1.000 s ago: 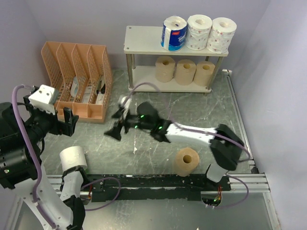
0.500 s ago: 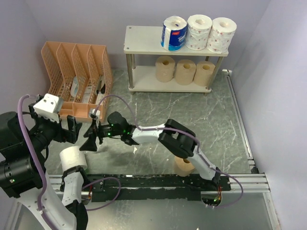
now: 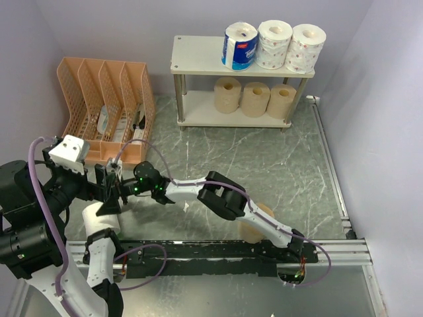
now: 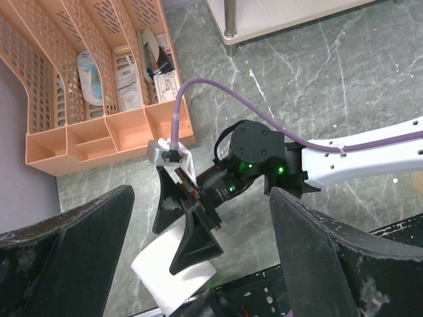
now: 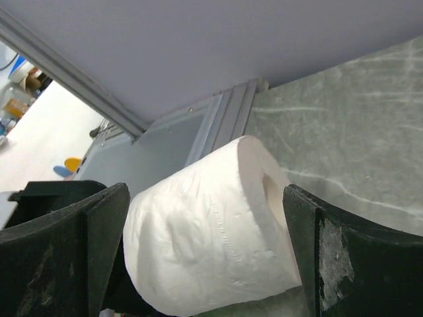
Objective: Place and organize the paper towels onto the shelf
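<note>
A plain white roll (image 3: 99, 219) lies on its side at the front left of the table. My right gripper (image 3: 116, 196) reaches far left to it. In the right wrist view the white roll (image 5: 211, 254) sits between the spread fingers (image 5: 360, 257), with no clear gap on either side. My left gripper (image 3: 92, 185) is open and empty just above; its view shows the right gripper (image 4: 168, 247) over the white roll (image 4: 162, 281). A tan roll (image 3: 249, 232) at the front is partly hidden by the right arm. The shelf (image 3: 195, 58) holds a blue-white roll (image 3: 239, 46), two pink-printed rolls and three tan rolls (image 3: 255, 99).
An orange mesh file organizer (image 3: 99, 105) stands at the back left and also shows in the left wrist view (image 4: 86, 99). The black base rail (image 3: 218, 249) runs along the front edge. The right arm's purple cable (image 4: 264, 112) loops over the table.
My right arm has swung left across the table until its open gripper reached the white roll. My left gripper has shifted slightly right and nearer.
</note>
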Tool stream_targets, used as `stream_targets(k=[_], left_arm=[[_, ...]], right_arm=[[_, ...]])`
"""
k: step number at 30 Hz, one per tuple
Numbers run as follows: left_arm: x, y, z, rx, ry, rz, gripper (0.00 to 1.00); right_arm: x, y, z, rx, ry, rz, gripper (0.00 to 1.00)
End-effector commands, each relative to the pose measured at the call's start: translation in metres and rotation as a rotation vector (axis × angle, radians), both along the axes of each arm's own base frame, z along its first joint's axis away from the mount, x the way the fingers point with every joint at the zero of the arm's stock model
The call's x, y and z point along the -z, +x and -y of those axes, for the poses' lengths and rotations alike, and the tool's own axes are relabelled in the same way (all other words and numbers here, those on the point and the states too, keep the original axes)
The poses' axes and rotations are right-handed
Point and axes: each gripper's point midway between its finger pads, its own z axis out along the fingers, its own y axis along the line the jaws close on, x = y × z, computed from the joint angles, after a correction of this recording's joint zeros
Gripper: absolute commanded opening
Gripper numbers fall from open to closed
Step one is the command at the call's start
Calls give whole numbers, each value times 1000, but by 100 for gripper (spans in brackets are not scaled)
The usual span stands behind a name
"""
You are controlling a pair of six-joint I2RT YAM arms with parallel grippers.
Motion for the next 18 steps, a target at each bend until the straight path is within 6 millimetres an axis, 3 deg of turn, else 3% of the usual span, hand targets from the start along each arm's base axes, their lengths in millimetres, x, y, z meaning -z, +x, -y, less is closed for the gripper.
stream_targets(k=[1, 10, 13, 16, 18], left_arm=[[-3, 2, 3, 9, -12, 19, 95], [-2, 2, 3, 10, -13, 19, 95], [2, 4, 1, 2, -18, 19, 95], [2, 4, 1, 2, -16, 19, 95], [2, 4, 1, 2, -15, 19, 95]], right_arm=[[-3, -21, 0, -63, -6, 34, 100], [-12, -37, 4, -127, 29, -9, 100], [-5, -42, 0, -133, 6, 4, 98], [6, -46, -4, -137, -20, 10, 86], [10, -49, -4, -146, -20, -5, 73]])
